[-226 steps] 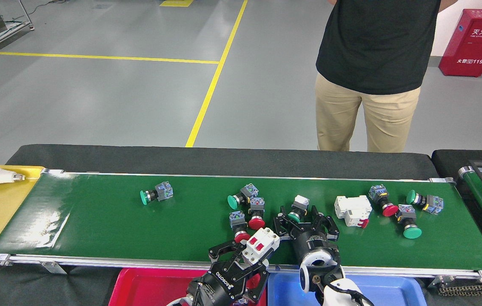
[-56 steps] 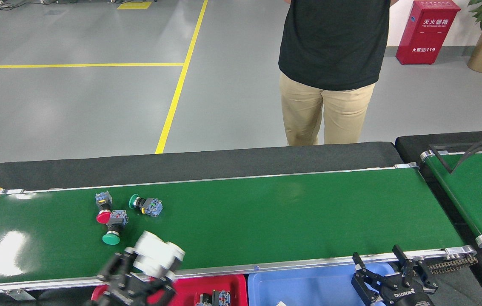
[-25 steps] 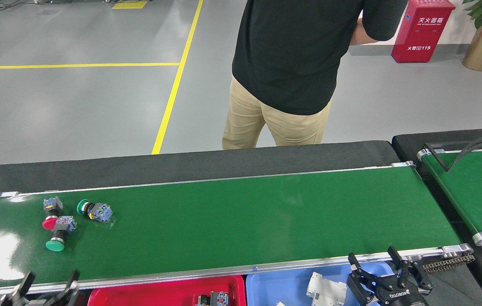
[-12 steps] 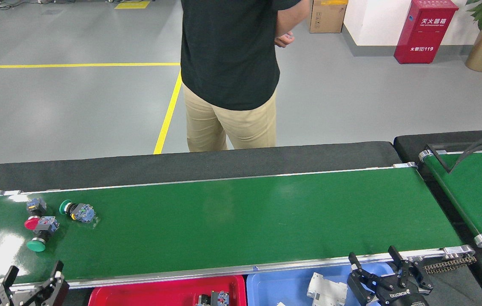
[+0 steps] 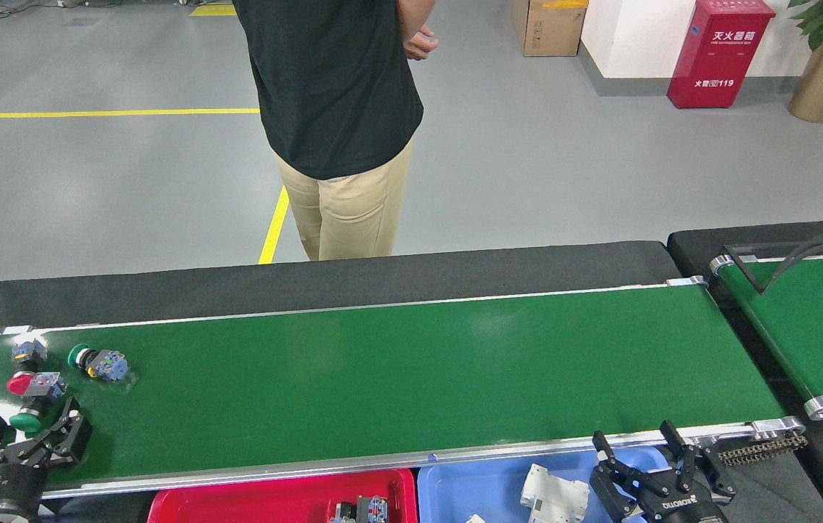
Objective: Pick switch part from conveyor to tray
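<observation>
Our left gripper (image 5: 32, 436) hangs spread and empty just short of the green-capped push-button switch (image 5: 35, 405) near the conveyor (image 5: 411, 363) left end; we should lead its drift and close squarely. Our right gripper (image 5: 654, 472), splayed, waits over the blue tray (image 5: 469, 488).

We see bright, even overhead light, a sharp picture, and white glare on the glossy dark-green conveyor belt (image 5: 411, 363) at left.

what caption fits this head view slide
Left gripper reaches with open jaws for push-button switches nearing the conveyor end.
</observation>
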### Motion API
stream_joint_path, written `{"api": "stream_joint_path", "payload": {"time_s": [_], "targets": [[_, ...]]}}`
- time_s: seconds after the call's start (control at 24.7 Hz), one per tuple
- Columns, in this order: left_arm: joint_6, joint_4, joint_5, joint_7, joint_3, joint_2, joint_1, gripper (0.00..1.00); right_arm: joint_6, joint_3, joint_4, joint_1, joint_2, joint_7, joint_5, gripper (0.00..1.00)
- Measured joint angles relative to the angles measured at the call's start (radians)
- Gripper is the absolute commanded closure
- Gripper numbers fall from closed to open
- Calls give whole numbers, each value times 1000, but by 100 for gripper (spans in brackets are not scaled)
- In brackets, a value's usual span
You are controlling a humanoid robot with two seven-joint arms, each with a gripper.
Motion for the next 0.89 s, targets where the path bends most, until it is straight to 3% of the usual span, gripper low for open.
{"api": "stream_joint_path", "payload": {"time_s": [0.12, 0.2, 0.28, 0.49, 0.61, 0.73, 0.77, 0.85, 0.89], "targets": [[30, 59, 0, 34, -15, 25, -32, 47, 0, 0, 0, -24, 10, 0, 0, 1], [34, 67, 0, 57, -21, 31, -31, 86, 0, 0, 0, -36, 22, -1, 0, 1], [35, 69, 1, 66, -37, 33, -31, 95, 0, 0, 0, -42, 31, -1, 0, 1], [33, 57, 16, 71, -47, 32, -16, 98, 0, 0, 0, -42, 34, -1, 0, 1], [-23, -81, 79, 68, -48, 21, 76, 97, 0, 0, 0, -42, 34, -1, 0, 1], [-108, -436, 189, 24, -51, -35, 314, 90, -4, 0, 0, -42, 34, -1, 0, 1], [-152, -578, 215, 4, -58, -66, 417, 79, -9, 0, 0, -42, 34, -1, 0, 1], [-280, -851, 235, -26, -99, -137, 611, 18, -18, 0, 0, -42, 34, -1, 0, 1], [-361, -929, 236, -34, -137, -160, 678, 5, -21, 0, 0, -42, 34, -1, 0, 1]]}}
